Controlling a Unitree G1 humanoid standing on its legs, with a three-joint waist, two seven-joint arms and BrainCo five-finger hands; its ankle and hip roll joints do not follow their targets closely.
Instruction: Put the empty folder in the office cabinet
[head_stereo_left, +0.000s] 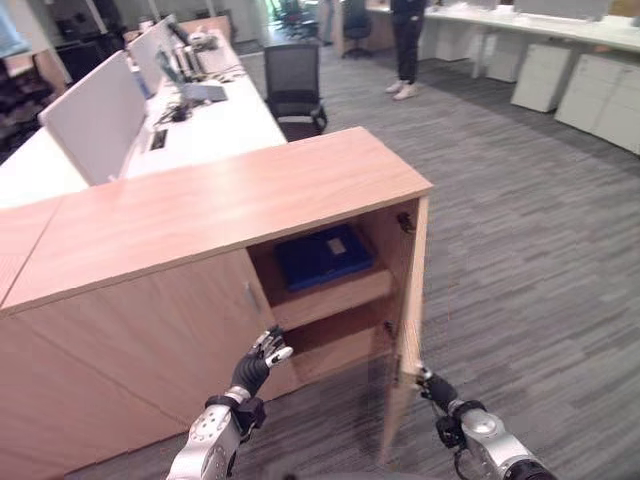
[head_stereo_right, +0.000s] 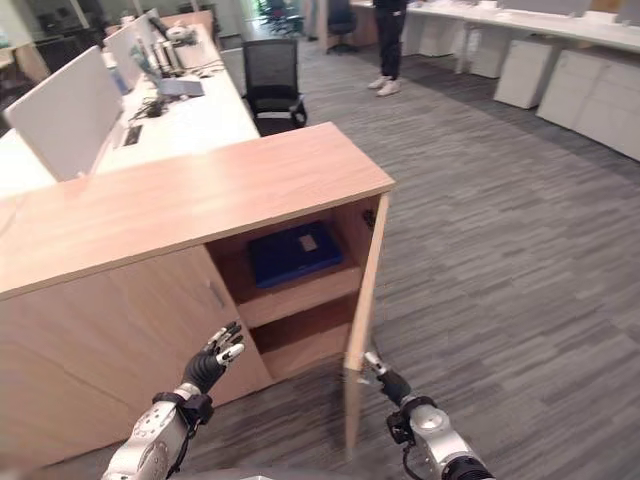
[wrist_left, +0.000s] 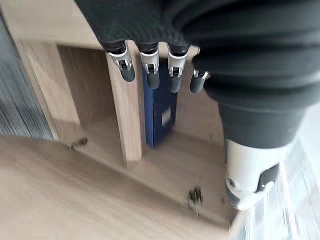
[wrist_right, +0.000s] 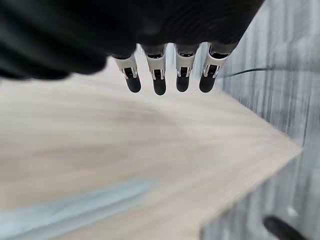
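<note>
Left eye view: centre of frame, low light-wood office cabinet (head_stereo_left: 230, 205) with its right-hand wooden door (head_stereo_left: 409, 300) swung open. On the upper shelf inside, flat dark blue folder (head_stereo_left: 323, 255) with a small pale label. Lower centre, left hand (head_stereo_left: 262, 360) raised before the closed door panel, fingers straight, holding nothing. Lower right, right hand (head_stereo_left: 428, 385) at the open door's free upper corner, touching it.

Right eye view: upper centre, black office chair (head_stereo_right: 272, 82); top of frame, legs of a standing person (head_stereo_right: 387, 45).

Left wrist view: straight fingers (wrist_left: 151, 75), blue folder past them.

Right wrist view: extended fingers (wrist_right: 159, 80) against the wood panel, gripping nothing.
</note>
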